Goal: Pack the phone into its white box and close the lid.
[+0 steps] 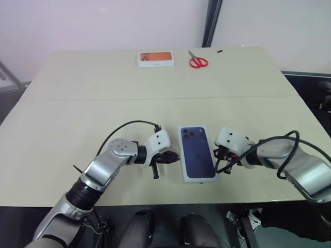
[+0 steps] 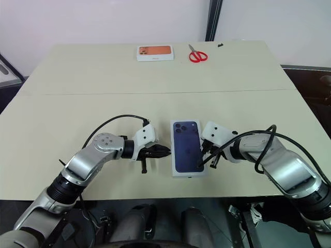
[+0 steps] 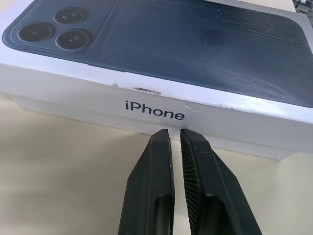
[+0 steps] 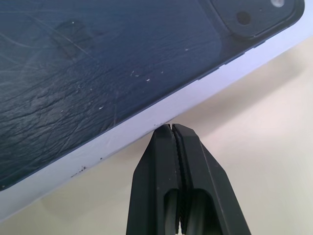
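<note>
Between both closed pincers, the lid (image 1: 196, 152)

Lid (image 3: 161, 105): scuffed matt white card; table (image 1: 77, 113): smooth matt beige; jaws ribbed blk plastic.

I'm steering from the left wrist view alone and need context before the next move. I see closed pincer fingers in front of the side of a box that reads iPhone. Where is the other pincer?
Observer: The right pincer is at the opposite long side of the lid, fingers shut, tips at its edge.
Operator: Is the lid fully down on the box?
Observer: Not fully, a strip of the box base still shows below its edge; your left pincer sits beside it, not gripping.
Operator: Anything else on the table?
Observer: At the far edge, a smaller box with orange picture and red scissors, well away from both arms.
</note>
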Available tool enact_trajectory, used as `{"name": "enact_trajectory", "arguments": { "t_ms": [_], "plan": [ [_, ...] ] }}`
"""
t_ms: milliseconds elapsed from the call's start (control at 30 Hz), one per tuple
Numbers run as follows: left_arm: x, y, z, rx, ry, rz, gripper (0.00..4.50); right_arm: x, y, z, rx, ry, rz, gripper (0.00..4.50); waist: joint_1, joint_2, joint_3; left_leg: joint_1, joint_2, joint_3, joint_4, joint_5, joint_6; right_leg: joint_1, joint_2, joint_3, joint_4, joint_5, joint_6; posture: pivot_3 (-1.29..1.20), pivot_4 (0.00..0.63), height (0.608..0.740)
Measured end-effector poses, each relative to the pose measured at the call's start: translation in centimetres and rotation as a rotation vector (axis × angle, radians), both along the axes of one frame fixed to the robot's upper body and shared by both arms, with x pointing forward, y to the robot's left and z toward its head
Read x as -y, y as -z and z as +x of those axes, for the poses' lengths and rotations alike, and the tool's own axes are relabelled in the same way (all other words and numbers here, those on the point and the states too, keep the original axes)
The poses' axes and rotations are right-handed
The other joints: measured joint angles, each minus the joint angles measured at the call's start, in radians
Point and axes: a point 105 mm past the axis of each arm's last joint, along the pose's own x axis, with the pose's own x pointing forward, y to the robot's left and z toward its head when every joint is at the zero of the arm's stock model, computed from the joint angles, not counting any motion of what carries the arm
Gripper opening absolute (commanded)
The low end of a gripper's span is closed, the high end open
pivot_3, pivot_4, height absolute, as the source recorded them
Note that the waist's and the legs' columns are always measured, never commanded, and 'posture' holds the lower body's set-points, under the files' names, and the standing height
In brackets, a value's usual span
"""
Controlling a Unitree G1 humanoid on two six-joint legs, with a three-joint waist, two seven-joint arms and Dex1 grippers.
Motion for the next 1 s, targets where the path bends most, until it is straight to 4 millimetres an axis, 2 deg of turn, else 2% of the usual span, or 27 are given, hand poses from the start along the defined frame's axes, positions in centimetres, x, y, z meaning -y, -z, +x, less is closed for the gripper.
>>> {"name": "enact_trajectory", "arguments": {
  "t_ms": [167, 367, 467, 567, 633, 700, 767, 867, 967, 1000],
  "plan": [
    [-0.4, 0.1, 0.1, -0.003, -0.011, 0.002, 0.39, 0.4, -0.1, -0.1, 0.003, -0.018, -0.020, 0.05, 0.000, 0.000, 0.000, 0.000, 0.000, 0.000, 0.000, 0.000, 0.000, 0.000, 0.000, 0.000, 0.000, 0.000, 0.000, 0.00, 0.150, 0.740],
    [-1.4, -0.4, 0.6, 0.009, -0.043, 0.000, 0.39, 2.5, -1.7, 0.6, 0.059, -0.002, -0.050, 0.05, 0.001, 0.000, 0.000, 0.000, 0.000, 0.000, 0.000, 0.000, 0.000, 0.000, 0.000, 0.000, 0.000, 0.000, 0.000, 0.00, 0.150, 0.740],
    [-1.6, -0.7, 0.8, 0.004, -0.052, -0.023, 0.39, 2.8, -2.5, 0.6, 0.080, -0.028, -0.037, 0.05, 0.001, 0.000, 0.000, 0.000, 0.000, 0.000, 0.000, 0.000, 0.000, 0.000, 0.000, 0.000, 0.000, 0.000, 0.000, 0.00, 0.150, 0.740],
    [-1.6, -2.3, 2.0, 0.023, -0.097, -0.096, 0.39, 2.6, -3.5, -0.1, 0.083, -0.076, 0.013, 0.05, 0.004, 0.000, 0.000, 0.000, 0.000, 0.000, 0.001, 0.000, 0.000, 0.001, 0.000, -0.001, 0.000, 0.000, 0.000, 0.00, 0.150, 0.740],
    [-1.1, -3.9, 3.2, 0.051, -0.127, -0.156, 0.39, 1.8, -4.0, -0.9, 0.070, -0.128, 0.050, 0.05, 0.005, 0.000, 0.000, 0.000, 0.000, 0.000, 0.002, 0.000, 0.000, 0.002, 0.000, -0.001, 0.000, 0.000, 0.000, 0.00, 0.150, 0.740],
    [0.0, -5.6, 4.2, 0.083, -0.139, -0.206, 0.39, 0.6, -3.8, -2.3, 0.033, -0.193, 0.080, 0.05, 0.005, -0.001, 0.000, 0.000, 0.000, 0.000, 0.002, 0.000, 0.000, 0.002, 0.000, -0.001, 0.000, 0.000, 0.000, 0.00, 0.150, 0.740],
    [0.9, -6.0, 4.9, 0.099, -0.146, -0.213, 0.39, 0.0, -3.1, -3.3, -0.004, -0.217, 0.093, 0.05, 0.003, -0.001, 0.000, 0.000, 0.000, 0.000, 0.002, 0.000, 0.000, 0.002, 0.000, -0.001, 0.000, 0.000, 0.000, 0.00, 0.150, 0.740],
    [1.8, -4.3, 5.6, 0.088, -0.153, -0.144, 0.39, -1.0, -1.5, -4.4, -0.055, -0.232, 0.111, 0.05, -0.001, -0.001, 0.000, 0.000, 0.000, 0.000, 0.002, 0.000, 0.000, 0.001, 0.000, 0.000, 0.001, 0.000, 0.000, 0.00, 0.150, 0.740],
    [2.2, -1.8, 5.7, 0.063, -0.140, -0.053, 0.39, -1.4, -0.7, -4.4, -0.060, -0.200, 0.103, 0.05, -0.002, -0.001, 0.000, 0.000, 0.000, 0.000, 0.001, 0.000, 0.000, 0.001, 0.001, 0.000, 0.001, 0.000, 0.000, 0.00, 0.150, 0.740],
    [2.3, -1.8, 5.7, 0.070, -0.134, -0.047, 0.39, -1.3, -0.5, -4.3, -0.059, -0.190, 0.098, 0.05, 0.000, -0.001, 0.000, 0.000, 0.000, 0.000, 0.002, 0.000, 0.000, 0.001, 0.001, 0.000, 0.001, 0.000, 0.000, 0.00, 0.150, 0.740]
  ]
}}
